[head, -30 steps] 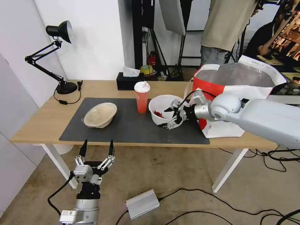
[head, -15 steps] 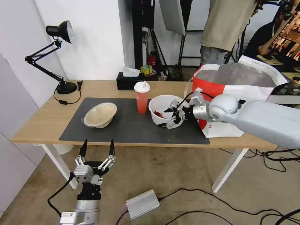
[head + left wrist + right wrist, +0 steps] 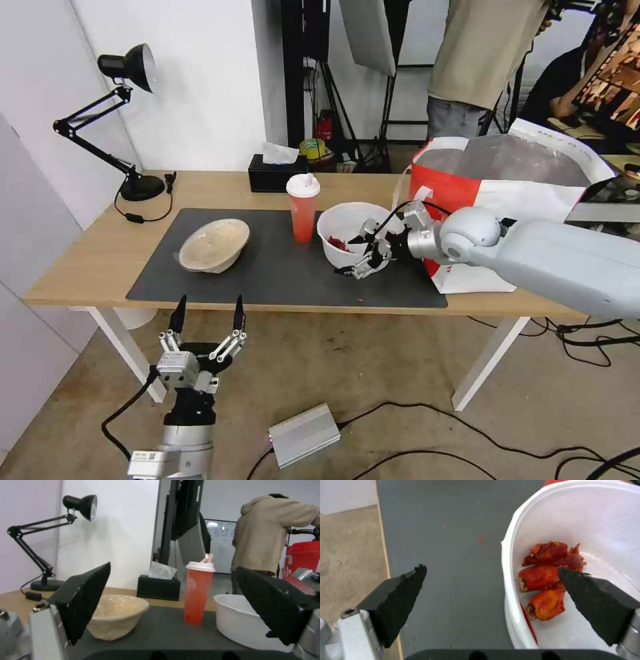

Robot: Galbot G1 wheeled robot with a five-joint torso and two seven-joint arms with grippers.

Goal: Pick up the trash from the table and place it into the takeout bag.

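Your right claw (image 3: pixel 355 254) sits at the near rim of the big white bowl (image 3: pixel 343 227), spread wide and straddling that rim: in the right wrist view one finger (image 3: pixel 598 605) reaches inside the bowl (image 3: pixel 586 530) over the red scraps (image 3: pixel 550 580), the other (image 3: pixel 400 597) hangs outside over the dark grey mat (image 3: pixel 453 542). Neither pad can be seen pressing the wall, so nothing is clamped.

Taking the bowl as your landmark, the red drink cup (image 3: pixel 303 207) stands just beside it on the lamp side, the beige bowl (image 3: pixel 214 245) lies farther that way on the mat, and the takeout bag (image 3: pixel 507 200) stands on the opposite side, behind your right arm, mouth open. The arm covers the bag's lower front and the bowl's bag-side wall, so whether bowl and bag touch cannot be told.

Your left claw (image 3: pixel 207 323) hangs in front of the desk (image 3: pixel 87 267), above the height of its top, fingers apart, holding nothing. The bowl's far edge is cut off in the right wrist view.
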